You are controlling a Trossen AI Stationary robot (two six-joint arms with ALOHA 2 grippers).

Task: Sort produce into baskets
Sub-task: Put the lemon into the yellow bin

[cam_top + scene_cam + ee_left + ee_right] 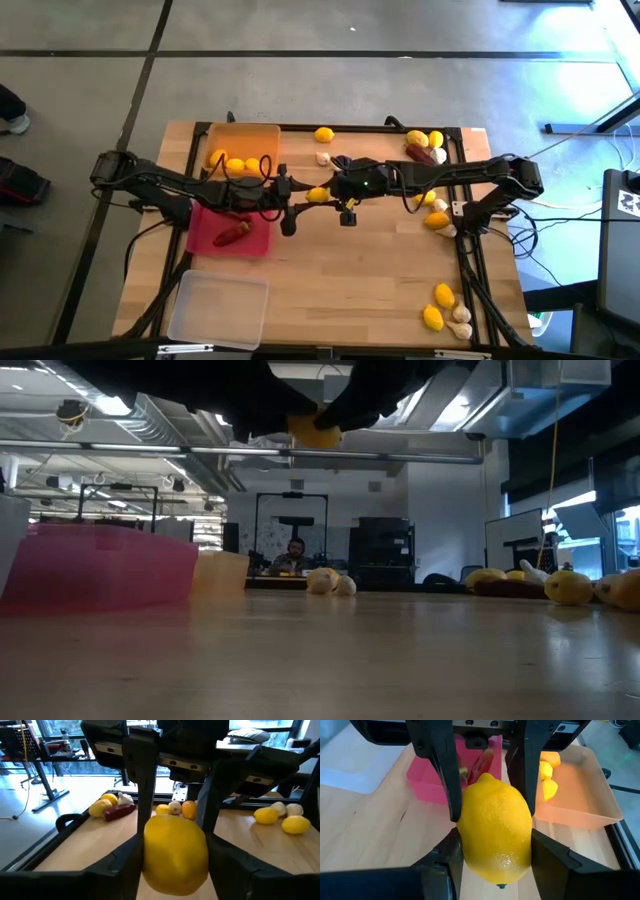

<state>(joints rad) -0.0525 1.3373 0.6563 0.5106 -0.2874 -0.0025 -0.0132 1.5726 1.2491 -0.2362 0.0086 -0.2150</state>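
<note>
Item: one yellow lemon (495, 827), gripped between the dark fingers (547, 862) of the right hand (495, 865) and flanked by the opposing left hand (482, 770). Beyond it, a red-pink basket (427, 782) containing a red chilli (481, 764) and an orange basket (585, 795) containing lemons (547, 772) are seen on the wooden surface (375, 830).
</note>
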